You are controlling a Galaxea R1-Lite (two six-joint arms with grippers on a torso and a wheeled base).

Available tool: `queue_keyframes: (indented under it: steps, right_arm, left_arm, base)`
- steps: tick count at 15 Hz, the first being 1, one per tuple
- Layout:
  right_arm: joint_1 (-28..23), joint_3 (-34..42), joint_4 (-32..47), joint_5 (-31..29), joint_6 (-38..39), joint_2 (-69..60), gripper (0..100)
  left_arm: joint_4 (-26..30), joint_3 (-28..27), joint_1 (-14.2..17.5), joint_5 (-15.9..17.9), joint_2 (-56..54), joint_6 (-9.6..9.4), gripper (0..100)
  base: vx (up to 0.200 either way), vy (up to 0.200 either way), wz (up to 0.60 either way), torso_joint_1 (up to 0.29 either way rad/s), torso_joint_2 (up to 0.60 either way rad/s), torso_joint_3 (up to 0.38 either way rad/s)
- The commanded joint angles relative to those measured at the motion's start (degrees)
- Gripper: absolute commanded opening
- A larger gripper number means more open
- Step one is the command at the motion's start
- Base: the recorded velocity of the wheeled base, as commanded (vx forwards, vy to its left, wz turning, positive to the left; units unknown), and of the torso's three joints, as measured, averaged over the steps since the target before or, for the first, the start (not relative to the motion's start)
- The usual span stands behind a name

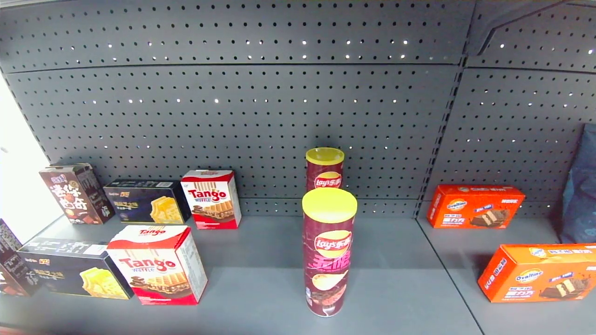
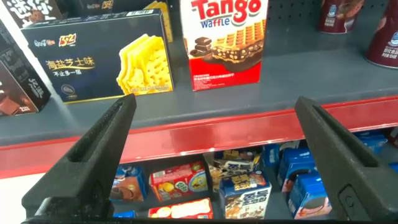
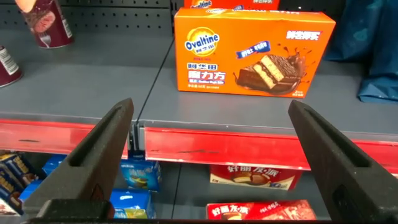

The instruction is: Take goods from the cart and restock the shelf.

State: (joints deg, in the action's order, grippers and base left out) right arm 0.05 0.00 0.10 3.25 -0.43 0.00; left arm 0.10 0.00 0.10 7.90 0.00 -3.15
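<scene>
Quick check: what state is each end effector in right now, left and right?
Left end effector: open, holding nothing.
Right end effector: open, holding nothing.

- On the shelf (image 1: 260,284), midway along, the front chip can (image 1: 328,253) is stood directly before the rear chip can (image 1: 324,170).
- To the left, the front wafer box (image 1: 160,265) is set before the rear wafer box (image 1: 212,199) — each with a cracker box just beside it on its left: the front cracker box (image 1: 74,267) and the rear cracker box (image 1: 145,201).
- The tall carton (image 1: 77,193) is placed at the back left.
- To the right, the rear bar box (image 1: 475,206) is set by the back panel — the front bar box (image 1: 540,272) nearer and further right.
</scene>
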Motion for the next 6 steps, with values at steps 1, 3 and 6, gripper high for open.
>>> queue_keyframes:
  steps: [1, 3, 6]
  right_arm:
    - [0.04, 0.00, -0.01, 0.00, -0.01, 0.00, 100]
    - [-0.05, 0.00, -0.01, 0.08, -0.10, 0.00, 100]
    - [-0.05, 0.00, -0.01, 0.00, 0.08, 0.00, 100]
  left_arm:
    - [-0.01, 0.00, -0.01, -0.08, 0.00, -0.02, 100]
    - [-0.01, 0.00, -0.01, 0.01, 0.00, -0.02, 100]
    - [-0.01, 0.00, -0.01, -0.08, 0.00, -0.02, 100]
  base:
    - [0.000, 0.000, 0.00, 0.000, 0.00, 0.000]
    - [0.000, 0.000, 0.00, 0.000, 0.00, 0.000]
    - [0.000, 0.000, 0.00, 0.000, 0.00, 0.000]
